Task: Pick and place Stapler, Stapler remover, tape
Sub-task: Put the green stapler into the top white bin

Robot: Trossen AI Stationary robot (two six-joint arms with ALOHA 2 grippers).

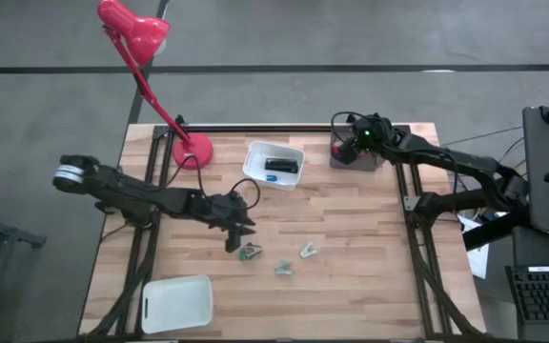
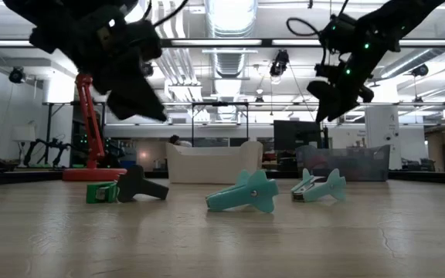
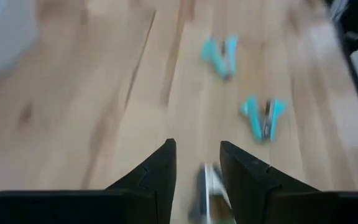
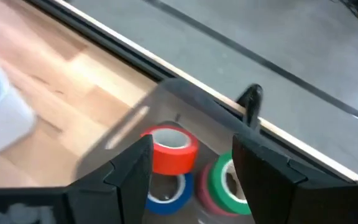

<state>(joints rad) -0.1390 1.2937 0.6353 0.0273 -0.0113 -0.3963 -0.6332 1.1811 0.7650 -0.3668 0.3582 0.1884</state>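
Note:
My left gripper (image 1: 238, 232) (image 3: 197, 146) hovers open above the table's middle, over a small green object (image 1: 249, 252) (image 2: 101, 191) with a dark T-shaped piece (image 2: 142, 185) beside it. Two teal staple removers (image 1: 283, 269) (image 1: 307, 251) lie flat just to the right of these. The dark stapler (image 1: 282, 165) lies in a white bin (image 1: 255, 157). My right gripper (image 1: 349, 145) (image 4: 191, 140) hangs open over a clear container (image 1: 368, 162) at the far edge. That container holds the red (image 4: 169, 149), blue (image 4: 165, 191), green (image 4: 224, 180) and pink tape rings.
A red desk lamp (image 1: 191, 151) stands on its base at the far left. A white tray (image 1: 176, 303) lies at the near left corner. A small blue piece (image 1: 273, 177) lies in the white bin next to the stapler. Bare wood stretches across the table's right half.

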